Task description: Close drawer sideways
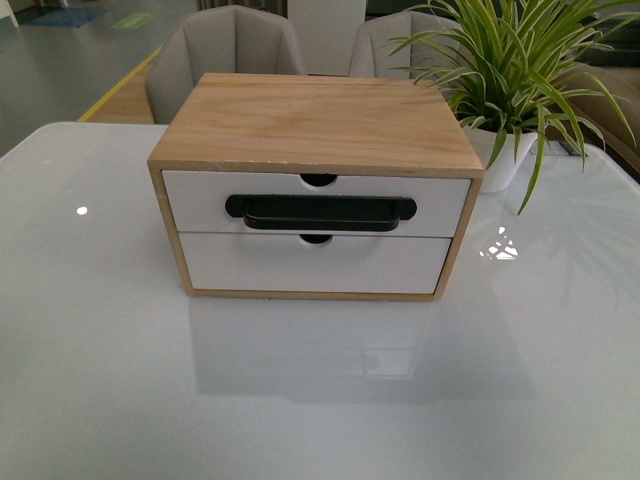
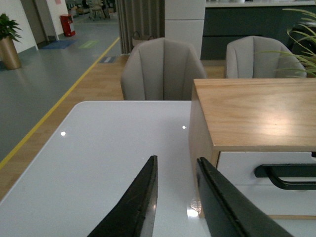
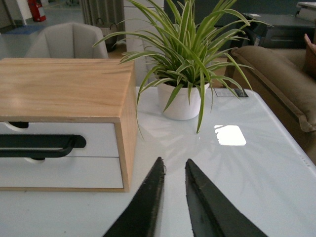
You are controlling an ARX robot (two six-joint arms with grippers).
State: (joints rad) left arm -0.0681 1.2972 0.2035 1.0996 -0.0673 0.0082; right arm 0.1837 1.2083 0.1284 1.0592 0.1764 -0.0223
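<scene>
We see one big shiny white table [image 1: 100, 380], and one light wooden box [image 1: 320, 120] stands on the middle of it. Two grey chairs [image 1: 225, 50] stand behind the table. One green plant [image 1: 510, 70] with long thin leaves grows in a white pot [image 1: 500, 160] near the back right corner of the box, not touching it. The box holds two white drawers, one over the other. The top one is the drawer [image 1: 200, 200] with a long black bar handle [image 1: 320, 213] and a small half-round notch [image 1: 318, 180]. Its white front looks level with the wooden edge of the box. The plain lower drawer [image 1: 300, 265] sits under it. The table is bare in front of the box and on its left side, while the pot takes up some room at the right. The left gripper [image 2: 177, 159] hangs over the table just off the left front corner of the box, so the drawer is to its right. Its two black fingers are a bit apart and grip nothing. The right gripper [image 3: 174, 160] hangs off the right front corner, so the drawer is to its left. Its fingers have a thin gap and grip nothing.
</scene>
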